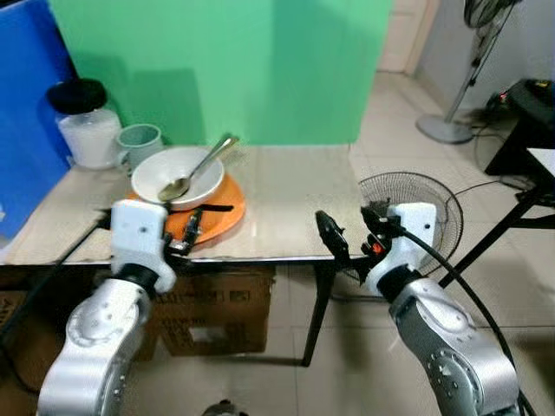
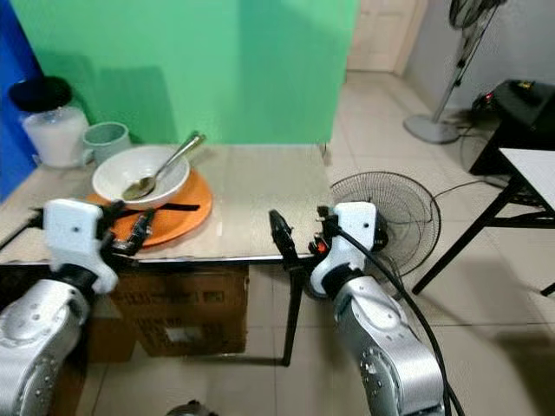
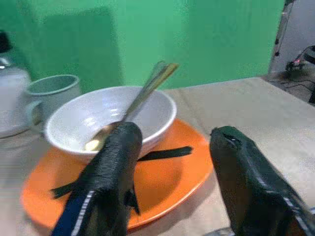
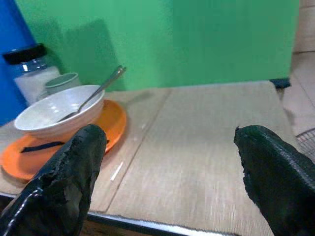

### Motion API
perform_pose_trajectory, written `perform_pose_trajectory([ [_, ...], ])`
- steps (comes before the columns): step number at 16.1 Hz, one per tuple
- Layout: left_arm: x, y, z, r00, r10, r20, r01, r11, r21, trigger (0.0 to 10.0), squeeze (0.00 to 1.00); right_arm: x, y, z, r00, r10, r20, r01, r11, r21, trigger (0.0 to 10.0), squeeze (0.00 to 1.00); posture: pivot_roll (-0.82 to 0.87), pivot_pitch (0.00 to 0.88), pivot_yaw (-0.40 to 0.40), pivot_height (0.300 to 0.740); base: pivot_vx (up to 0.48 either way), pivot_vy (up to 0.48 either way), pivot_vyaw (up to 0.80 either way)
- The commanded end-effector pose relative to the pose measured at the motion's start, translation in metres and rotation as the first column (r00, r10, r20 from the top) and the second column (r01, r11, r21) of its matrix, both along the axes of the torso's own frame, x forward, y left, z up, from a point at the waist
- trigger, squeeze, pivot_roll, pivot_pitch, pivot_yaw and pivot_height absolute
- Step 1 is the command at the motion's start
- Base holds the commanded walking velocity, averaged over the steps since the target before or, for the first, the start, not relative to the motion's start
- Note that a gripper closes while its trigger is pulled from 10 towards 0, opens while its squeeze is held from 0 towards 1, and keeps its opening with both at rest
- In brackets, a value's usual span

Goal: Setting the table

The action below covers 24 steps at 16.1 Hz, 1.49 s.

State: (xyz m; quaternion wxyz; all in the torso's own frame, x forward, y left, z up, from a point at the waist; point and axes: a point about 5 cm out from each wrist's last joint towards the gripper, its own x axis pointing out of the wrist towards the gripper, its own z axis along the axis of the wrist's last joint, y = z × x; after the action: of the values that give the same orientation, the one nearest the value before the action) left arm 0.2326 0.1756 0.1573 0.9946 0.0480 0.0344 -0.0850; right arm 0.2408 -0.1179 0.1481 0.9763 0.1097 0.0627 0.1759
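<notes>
Left gripper (image 1: 192, 227): we find it at the table's near edge, at 7 o'clock of the plate; its matte black fingers (image 3: 114, 172) stand apart with nothing between them, tips over the plate's near rim.
Right gripper (image 1: 349, 232): we see it at the near edge toward the table's right end, well apart from the dishes; its rough black fingers (image 4: 74, 167) are spread wide and hold nothing.
Writing: we can read none on any item; the cardboard box (image 1: 217, 316) under the table carries a pale label, too small for us to read.
Table (image 1: 295, 195): we note a flat top with a beige, woven-looking surface, a dark metal edge and thin dark legs.
Plate (image 1: 224, 215): orange, round, shallow and glossy, on the table's left half; a thin black strip lies across it.
Bowl (image 1: 178, 173): white, round, smooth and glazed, sitting on the plate's far-left part.
Spoon (image 1: 199, 167): shiny metal, scoop inside the bowl, handle leaning on the rim toward 1 o'clock.
Mug (image 1: 139, 143): pale grey-green, cylindrical with a handle, just beyond the bowl at 11 o'clock.
Jar (image 1: 87, 126): translucent white body with a black lid, beside the mug at 9 o'clock.
Backdrop (image 1: 260, 61): we log a flat green panel behind the table.
Floor fan (image 1: 425, 208): round wire cage, low on the tiles at 3 o'clock of the table.
</notes>
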Motion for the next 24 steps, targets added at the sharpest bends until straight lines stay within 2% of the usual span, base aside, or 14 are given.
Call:
perform_pose_trajectory([
  [1,0.001,-0.005,0.002,1.0,-0.023,0.005,0.023,1.0,-0.002,10.0,1.0,0.001,-0.006,-0.001,1.0,-0.024,-0.007,0.024,1.0,-0.007,10.0,1.0,0.2,0.0,0.0,0.727,0.0,0.255,0.0],
  [4,0.004,-0.005,0.006,1.0,0.011,0.023,-0.011,1.0,-0.011,10.0,1.0,0.003,-0.005,0.0,1.0,-0.02,-0.006,0.02,1.0,0.0,10.0,1.0,0.2,0.0,0.008,0.727,0.0,0.0,0.0],
  [6,0.005,-0.006,0.008,0.999,-0.003,0.032,0.003,1.0,-0.006,10.0,1.0,0.004,-0.005,0.001,1.0,-0.014,-0.006,0.014,1.0,0.001,10.0,1.0,0.2,0.0,0.006,0.727,0.0,0.0,0.0],
  [8,0.006,-0.001,0.01,0.999,0.007,0.045,-0.007,1.0,-0.008,10.0,1.0,0.009,-0.003,0.003,1.0,0.008,0.015,-0.007,1.0,-0.013,10.0,1.0,0.21,0.0,-0.005,0.727,0.0,0.0,0.0],
  [12,0.008,-0.001,0.013,0.999,0.005,0.054,-0.005,1.0,-0.005,10.0,1.0,0.017,-0.003,0.008,0.999,0.025,0.038,-0.024,0.999,-0.032,10.0,1.0,0.22,0.0,-0.007,0.727,0.318,0.0,0.53],
  [17,0.003,0.0,0.01,0.999,0.004,0.043,-0.005,1.0,0.012,10.0,1.0,0.021,0.002,0.01,0.996,0.074,0.056,-0.071,0.996,-0.053,10.0,1.0,0.22,0.0,-0.014,0.727,0.33,0.0,0.67],
  [22,0.003,-0.001,0.011,0.999,-0.021,0.039,0.02,1.0,0.024,10.0,1.0,0.024,0.0,0.011,0.995,0.076,0.066,-0.072,0.996,-0.059,10.0,1.0,0.23,0.0,-0.01,0.727,0.331,0.0,0.0],
  [24,0.004,-0.001,0.013,0.998,-0.041,0.042,0.04,0.999,0.031,10.0,1.0,0.027,-0.005,0.012,0.996,0.034,0.079,-0.031,0.998,-0.048,10.0,1.0,0.23,0.0,-0.006,0.727,0.33,0.0,0.0],
])
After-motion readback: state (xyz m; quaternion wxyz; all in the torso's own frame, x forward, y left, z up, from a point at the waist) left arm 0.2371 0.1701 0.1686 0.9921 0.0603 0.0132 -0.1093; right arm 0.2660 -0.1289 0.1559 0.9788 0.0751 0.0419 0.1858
